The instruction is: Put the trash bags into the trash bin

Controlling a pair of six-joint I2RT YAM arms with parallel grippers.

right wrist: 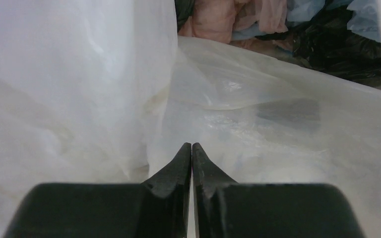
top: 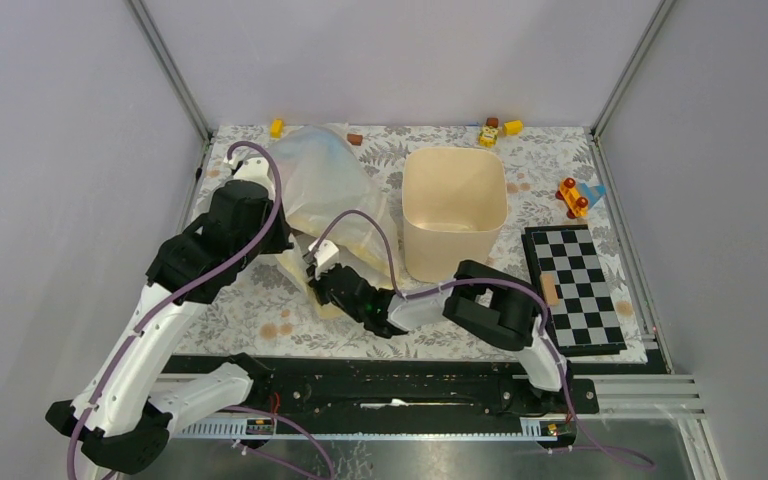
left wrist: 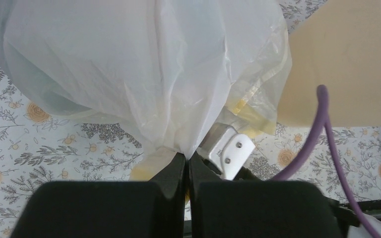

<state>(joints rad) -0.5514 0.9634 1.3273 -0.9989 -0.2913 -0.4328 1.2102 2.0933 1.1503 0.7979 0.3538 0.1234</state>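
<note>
Translucent trash bags, nine o'clock of the trash bin, pinched by left gripper; right gripper clenched, seemingly on them.

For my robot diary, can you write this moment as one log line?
left claw shut on trash bags | right claw shut against plastic, grip unclear | bags bunched left of trash bin | bin looks empty

Pinched together: left fingers, right fingers

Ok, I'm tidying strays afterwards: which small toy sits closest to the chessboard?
The red-and-orange toy with a blue piece, just behind the chessboard; the yellow toys lie farther back.
</note>
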